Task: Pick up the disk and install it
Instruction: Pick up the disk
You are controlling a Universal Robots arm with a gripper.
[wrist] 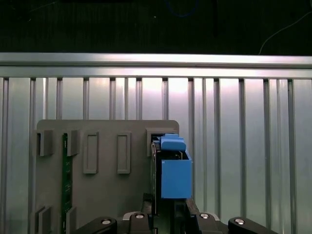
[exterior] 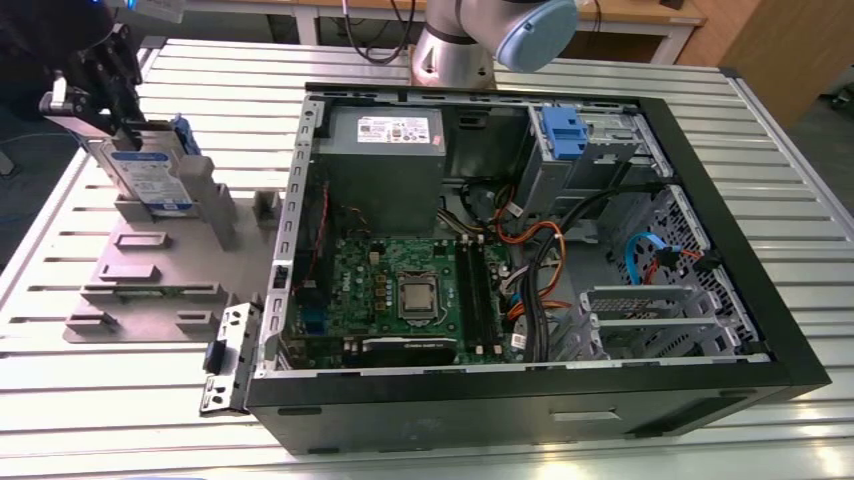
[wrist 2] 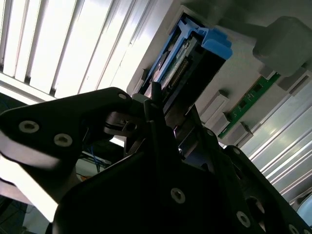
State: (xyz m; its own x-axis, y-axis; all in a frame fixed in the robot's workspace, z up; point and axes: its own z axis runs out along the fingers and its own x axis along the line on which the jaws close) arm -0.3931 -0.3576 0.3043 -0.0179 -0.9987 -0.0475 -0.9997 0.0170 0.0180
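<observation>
The disk (exterior: 150, 175), a silver drive with a white-and-blue label in a blue bracket, stands on edge in a slot of the grey holder stand (exterior: 147, 270) at the exterior view's left. My gripper (exterior: 120, 125) is down over its upper end. In the first wrist view the black fingers (wrist: 146, 214) flank the disk (wrist: 175, 170) closely on both sides, and the gripper (wrist: 168, 212) looks shut on it. The second wrist view shows the blue bracket and connector edge of the disk (wrist 2: 180, 63) just past the fingertips (wrist 2: 152, 105).
An open computer case (exterior: 787, 340) lies to the exterior view's right, with a motherboard, cables and a grey drive cage carrying a blue-handled carrier (exterior: 561, 130). A green memory board (wrist: 65, 180) sits in another slot of the stand. The table (exterior: 120, 420) is slatted metal.
</observation>
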